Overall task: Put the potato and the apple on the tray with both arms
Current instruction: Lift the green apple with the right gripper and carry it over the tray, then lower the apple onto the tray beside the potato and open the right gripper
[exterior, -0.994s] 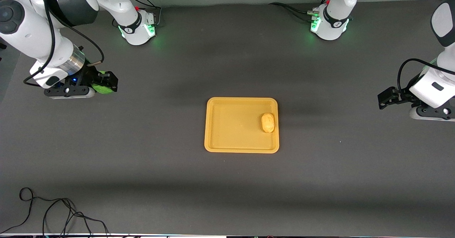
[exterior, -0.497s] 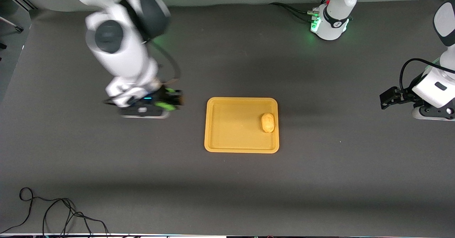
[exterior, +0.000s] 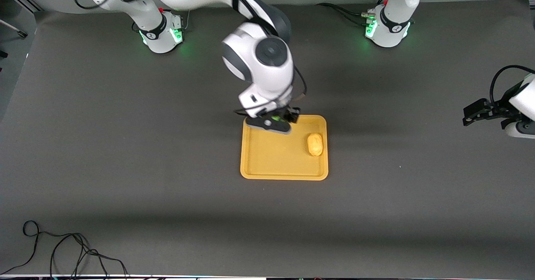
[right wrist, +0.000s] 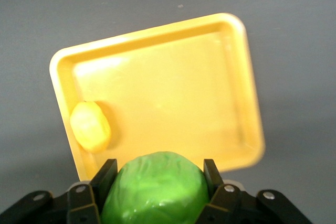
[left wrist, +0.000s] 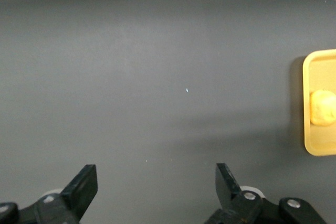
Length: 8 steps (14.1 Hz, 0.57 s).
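The orange-yellow tray point(exterior: 271, 156) lies at mid-table. The yellow-tan potato point(exterior: 315, 144) rests in it near the rim toward the left arm's end. My right gripper point(exterior: 287, 117) is shut on the green apple point(exterior: 275, 117) and hangs over the tray's edge nearest the robot bases. The right wrist view shows the apple point(right wrist: 155, 190) between the fingers, with the tray point(right wrist: 173, 93) and potato point(right wrist: 91, 126) below. My left gripper point(exterior: 471, 113) is open and empty at the left arm's end of the table. Its wrist view point(left wrist: 156, 174) shows bare mat, the tray's rim point(left wrist: 306, 77) and the potato point(left wrist: 322, 107).
A loose black cable point(exterior: 62, 250) lies on the dark mat at the corner nearest the front camera, toward the right arm's end. The two arm bases point(exterior: 161, 31) glow green along the table's edge farthest from that camera.
My right arm has swung from its end of the table to the tray, carrying the apple. My left gripper has drawn back a little toward its end. The potato and tray have not moved.
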{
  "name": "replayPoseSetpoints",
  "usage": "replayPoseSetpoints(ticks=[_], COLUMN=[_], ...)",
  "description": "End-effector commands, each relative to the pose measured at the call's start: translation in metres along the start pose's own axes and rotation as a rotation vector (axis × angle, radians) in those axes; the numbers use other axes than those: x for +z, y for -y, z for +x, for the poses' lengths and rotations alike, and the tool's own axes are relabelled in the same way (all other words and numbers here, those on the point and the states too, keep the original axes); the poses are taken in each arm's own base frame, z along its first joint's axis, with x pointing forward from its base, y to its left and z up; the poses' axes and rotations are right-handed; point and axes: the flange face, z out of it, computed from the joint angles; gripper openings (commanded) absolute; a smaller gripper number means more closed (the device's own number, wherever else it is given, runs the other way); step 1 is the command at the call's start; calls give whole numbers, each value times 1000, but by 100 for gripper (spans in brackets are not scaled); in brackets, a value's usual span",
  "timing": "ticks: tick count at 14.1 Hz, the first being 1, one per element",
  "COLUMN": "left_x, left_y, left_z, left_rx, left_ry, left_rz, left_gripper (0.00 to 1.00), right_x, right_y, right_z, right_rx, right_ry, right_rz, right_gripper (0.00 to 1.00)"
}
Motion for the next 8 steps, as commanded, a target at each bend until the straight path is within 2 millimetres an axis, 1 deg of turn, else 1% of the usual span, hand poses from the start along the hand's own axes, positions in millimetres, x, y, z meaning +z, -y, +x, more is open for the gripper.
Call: replayPoseSetpoints(ticks=[1, 4, 5, 6, 8], left_x=[-8, -10, -9, -9, -10], left_y=[-6, -7, -7, -5, -7], left_z=[-15, -18, -18, -18, -16], left_rx=[75, 72, 72, 69, 66], left_ry=[55, 62, 64, 62, 55], left_rz=[-27, -27, -25, -25, -22], left_gripper=[99, 99, 99, 99, 99], right_x=[60, 120, 137, 151, 163], right_y=[12, 10, 10, 10, 11], right_z=[20, 25, 27, 27, 25], right_rx=[22, 1, -5, -7, -14], right_ry=[-34, -76, -90, -94, -102], right_rz=[20, -3, -1, 7, 14], right_gripper=[54, 54, 54, 55, 55])
